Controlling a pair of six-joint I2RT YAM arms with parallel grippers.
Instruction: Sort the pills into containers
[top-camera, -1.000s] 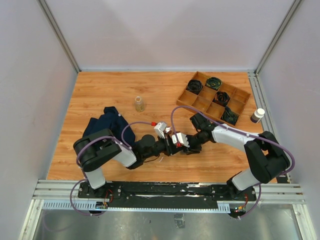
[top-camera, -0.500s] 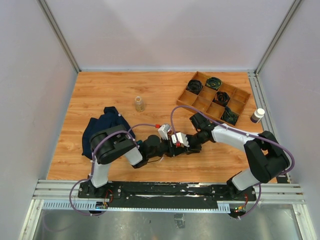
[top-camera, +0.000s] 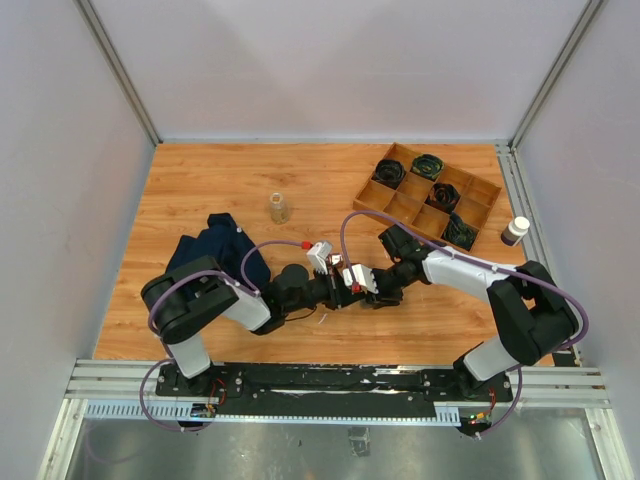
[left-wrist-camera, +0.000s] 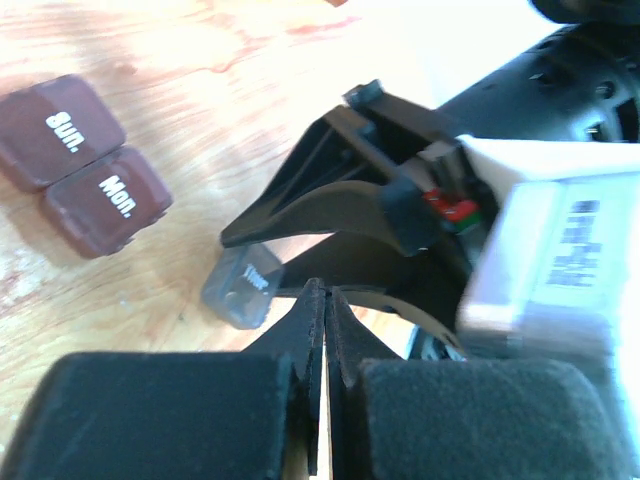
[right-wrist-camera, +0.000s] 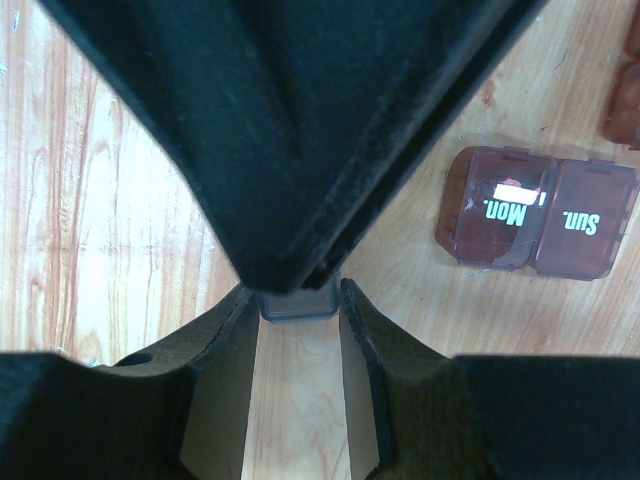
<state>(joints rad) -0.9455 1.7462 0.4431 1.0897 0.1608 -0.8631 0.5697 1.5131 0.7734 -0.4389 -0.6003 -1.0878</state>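
Two dark-brown square containers marked "Sun." (left-wrist-camera: 60, 130) and "Mon." (left-wrist-camera: 105, 200) lie side by side on the wooden table; they also show in the right wrist view, "Mon." (right-wrist-camera: 497, 207) and "Sun." (right-wrist-camera: 587, 222). A small grey translucent box (right-wrist-camera: 297, 303) sits between the fingers of my right gripper (right-wrist-camera: 297, 295), which is shut on it; it also shows in the left wrist view (left-wrist-camera: 243, 287). My left gripper (left-wrist-camera: 322, 295) is shut, its tip right above that grey box. Both grippers meet at the table's middle, left (top-camera: 338, 290) and right (top-camera: 350, 293). No pills show.
A wooden divided tray (top-camera: 400, 205) with black cables stands at the back right, a white-capped bottle (top-camera: 515, 231) beside it on the rail. A small glass jar (top-camera: 279, 207) stands mid-table. A dark-blue cloth (top-camera: 215, 245) lies by the left arm.
The left arm's elbow swung right half a second ago and is back to the left now. Both grippers stayed together at the same spot.
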